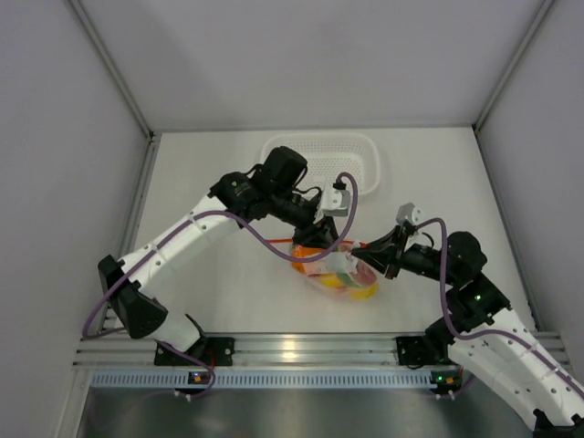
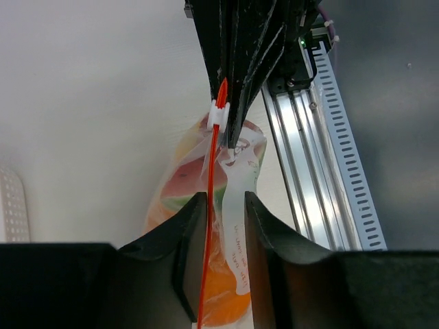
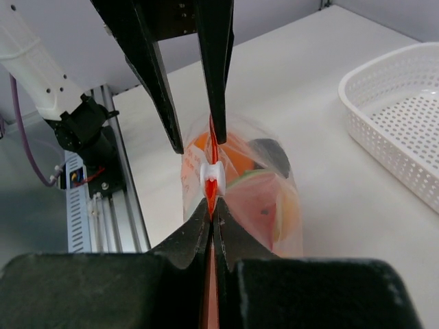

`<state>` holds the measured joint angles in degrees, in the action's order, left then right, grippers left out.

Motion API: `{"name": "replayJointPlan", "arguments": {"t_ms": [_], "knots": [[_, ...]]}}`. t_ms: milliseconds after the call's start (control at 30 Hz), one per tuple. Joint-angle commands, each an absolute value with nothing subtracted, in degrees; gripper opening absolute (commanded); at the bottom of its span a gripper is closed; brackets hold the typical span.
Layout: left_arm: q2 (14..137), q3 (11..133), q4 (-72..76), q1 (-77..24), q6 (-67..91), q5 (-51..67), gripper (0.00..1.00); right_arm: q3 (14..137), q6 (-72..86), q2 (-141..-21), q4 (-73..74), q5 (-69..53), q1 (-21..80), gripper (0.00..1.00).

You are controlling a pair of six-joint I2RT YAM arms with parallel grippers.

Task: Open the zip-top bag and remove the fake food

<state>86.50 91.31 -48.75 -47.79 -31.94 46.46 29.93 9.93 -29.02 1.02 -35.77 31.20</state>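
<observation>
While near the zip-top bag [image 1: 336, 271], white basket [image 1: 367, 146] apart.

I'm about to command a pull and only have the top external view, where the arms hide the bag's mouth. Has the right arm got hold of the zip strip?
Observer: Yes. The right wrist view shows the right fingers pinched shut on the orange zip strip, right beside its white slider.
Operator: And the left arm?
Observer: In the left wrist view the left fingers stand apart, the strip passing through the gap.
Operator: Any opening yet?
Observer: None visible; the strip shows as one thin line.
</observation>
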Motion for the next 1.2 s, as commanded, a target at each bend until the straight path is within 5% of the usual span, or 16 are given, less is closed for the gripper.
{"name": "replayJointPlan", "arguments": {"t_ms": [0,33,67,100,300,733,1167], "knots": [[87.4,94.4,-45.9,-47.8,-33.7,50.4,0.35,35.3,6.1,-30.0,4.5,-32.8,33.7,0.0],[87.8,95.4,-46.0,-47.8,-33.7,50.9,0.39,35.8,5.8,-30.1,5.2,-32.3,35.0,0.0],[88.3,96.8,-46.0,-47.8,-34.0,51.5,0.6,36.2,5.5,-30.5,6.0,-31.8,35.6,0.0],[89.0,97.6,-45.9,-47.8,-34.2,53.3,0.61,37.2,4.7,-30.6,7.5,-30.3,36.2,0.0],[92.1,102.2,-45.9,-49.5,-35.2,56.3,0.6,38.9,3.0,-31.8,9.6,-26.5,40.4,0.0],[93.1,100.1,-45.9,-52.1,-35.6,54.1,0.37,38.1,2.8,-30.1,8.8,-19.6,42.5,0.0],[94.7,102.0,-45.9,-52.0,-35.4,48.8,0.48,37.0,2.3,-29.7,8.2,-23.8,42.6,0.0]]}}
